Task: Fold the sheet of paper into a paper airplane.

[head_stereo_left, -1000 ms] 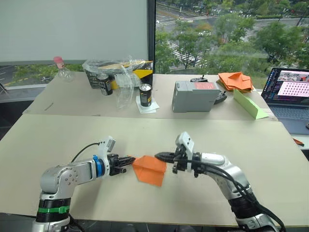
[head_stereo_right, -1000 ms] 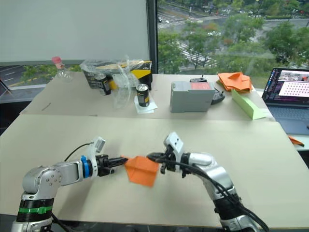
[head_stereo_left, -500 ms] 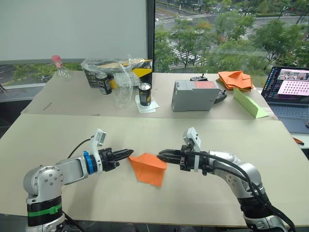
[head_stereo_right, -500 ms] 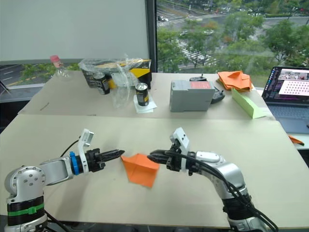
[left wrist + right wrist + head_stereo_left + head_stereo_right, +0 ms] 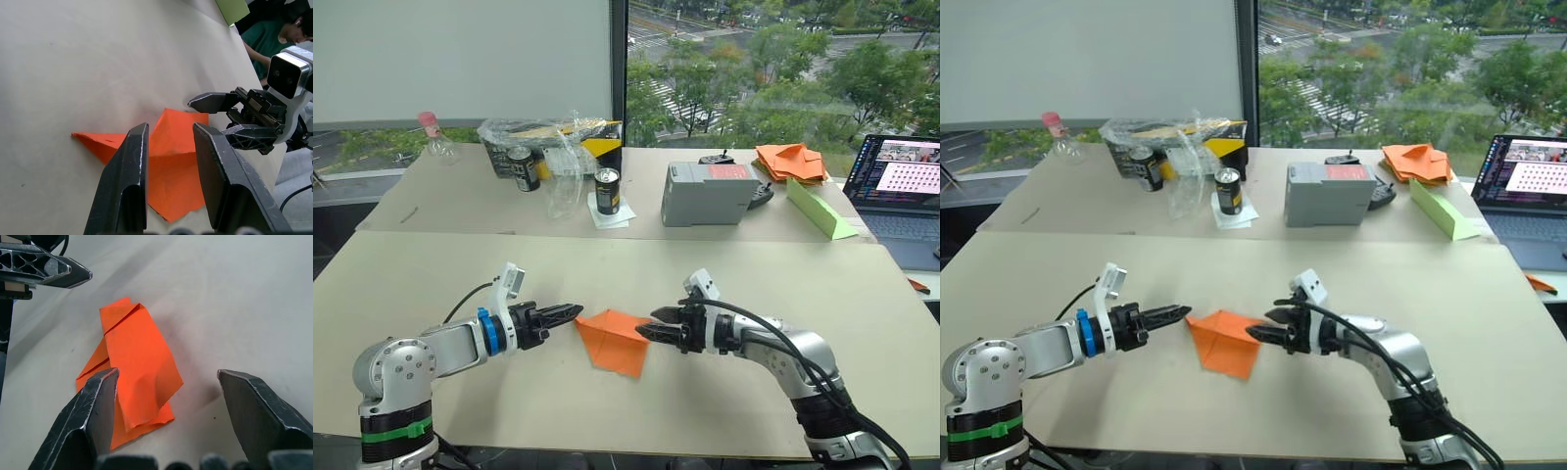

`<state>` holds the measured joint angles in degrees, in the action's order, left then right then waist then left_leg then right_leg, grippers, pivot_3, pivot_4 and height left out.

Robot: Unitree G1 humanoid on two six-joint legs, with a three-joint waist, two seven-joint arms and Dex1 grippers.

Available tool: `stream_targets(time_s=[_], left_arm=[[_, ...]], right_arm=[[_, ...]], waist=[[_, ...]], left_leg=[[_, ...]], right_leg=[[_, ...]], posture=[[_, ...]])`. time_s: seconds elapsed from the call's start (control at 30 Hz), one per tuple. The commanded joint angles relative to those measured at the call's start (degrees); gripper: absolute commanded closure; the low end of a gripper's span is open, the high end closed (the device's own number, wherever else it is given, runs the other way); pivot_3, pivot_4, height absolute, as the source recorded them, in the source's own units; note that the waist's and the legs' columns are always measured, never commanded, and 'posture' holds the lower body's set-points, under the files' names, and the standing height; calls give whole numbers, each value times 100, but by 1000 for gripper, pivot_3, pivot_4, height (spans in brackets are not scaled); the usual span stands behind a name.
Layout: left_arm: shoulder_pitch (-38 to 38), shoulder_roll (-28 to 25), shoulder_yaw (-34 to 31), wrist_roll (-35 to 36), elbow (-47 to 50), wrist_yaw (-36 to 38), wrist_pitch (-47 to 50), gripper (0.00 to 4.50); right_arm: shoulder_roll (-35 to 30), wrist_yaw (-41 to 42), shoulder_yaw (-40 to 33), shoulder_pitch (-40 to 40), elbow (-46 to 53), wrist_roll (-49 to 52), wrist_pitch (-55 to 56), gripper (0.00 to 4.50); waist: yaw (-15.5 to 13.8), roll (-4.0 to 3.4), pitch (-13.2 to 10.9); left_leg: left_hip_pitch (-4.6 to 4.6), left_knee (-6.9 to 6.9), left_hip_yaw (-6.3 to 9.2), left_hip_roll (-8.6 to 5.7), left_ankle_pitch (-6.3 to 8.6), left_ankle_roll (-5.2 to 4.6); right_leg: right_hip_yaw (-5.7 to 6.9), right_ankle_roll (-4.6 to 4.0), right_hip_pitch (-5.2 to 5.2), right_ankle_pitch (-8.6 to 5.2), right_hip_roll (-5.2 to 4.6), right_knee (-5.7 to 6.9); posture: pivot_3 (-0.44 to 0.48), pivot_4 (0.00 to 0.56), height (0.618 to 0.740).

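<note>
Centrally, folded sheet of paper (image 5: pixel 617 341) lay on counter (image 5: pixel 754 274), left tool (image 5: pixel 568 314) slightly parted, right tool (image 5: pixel 651 324) open wide, both beside it.

Two beige tables (image 5: pixel 431 284) stand end to end before a window (image 5: pixel 773 69) showing daylit trees; a white blind (image 5: pixel 460 59) covers its left.
</note>
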<state>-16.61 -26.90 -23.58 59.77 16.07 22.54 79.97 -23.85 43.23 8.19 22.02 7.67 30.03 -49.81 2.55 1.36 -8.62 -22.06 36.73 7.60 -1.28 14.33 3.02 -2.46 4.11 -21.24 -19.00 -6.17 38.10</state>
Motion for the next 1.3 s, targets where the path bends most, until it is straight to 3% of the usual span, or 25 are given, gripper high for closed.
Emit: stream_targets(time_s=[0.03, 0.53, 0.63, 0.9, 1.13, 1.3], left_arm=[[13, -57, -23, 119, 158, -22, -113, 2982], [61, -62, -9, 131, 164, -97, -161, 2982], [64, -55, -8, 134, 159, -112, -168, 2982], [89, -53, 19, 169, 157, -157, -203, 2982], [107, -57, 23, 220, 148, -212, -221, 2982], [106, -62, -3, 238, 110, -234, -224, 2982]], right_arm=[[37, -61, 22, 104, 27, -11, -82, 940], [152, 27, 180, 188, 88, 86, -332, 940], [151, 47, 201, 192, 104, 82, -320, 1714], [195, 52, 211, 247, 97, 90, -323, 4478], [232, -12, 93, 293, 267, 114, -223, 4478], [238, -172, 156, 506, 335, -675, 1314, 4478]], waist=[[3, 0, 0], [12, 0, 0], [8, 0, 0], [8, 0, 0], [5, 0, 0], [10, 0, 0]], left_leg=[[0, 0, 0, 0, 0, 0], [2, 2, -1, 0, 0, 0], [2, 2, -1, 0, 0, 0], [1, 4, 0, 0, 0, 0], [1, 6, -1, 0, 0, 0], [1, 7, -1, 0, 0, 1]], right_leg=[[0, 0, 0, 0, 0, 0], [-1, 0, 0, 0, 0, 4], [0, 0, 0, 0, 0, 5], [0, 0, 0, 0, 0, 5], [-1, 0, 0, 0, 0, 7], [-1, 0, -1, 0, 0, 8]], posture=[[0, 150, 740], [0, 150, 740], [0, 150, 740], [0, 150, 740], [0, 150, 740], [0, 150, 740]])
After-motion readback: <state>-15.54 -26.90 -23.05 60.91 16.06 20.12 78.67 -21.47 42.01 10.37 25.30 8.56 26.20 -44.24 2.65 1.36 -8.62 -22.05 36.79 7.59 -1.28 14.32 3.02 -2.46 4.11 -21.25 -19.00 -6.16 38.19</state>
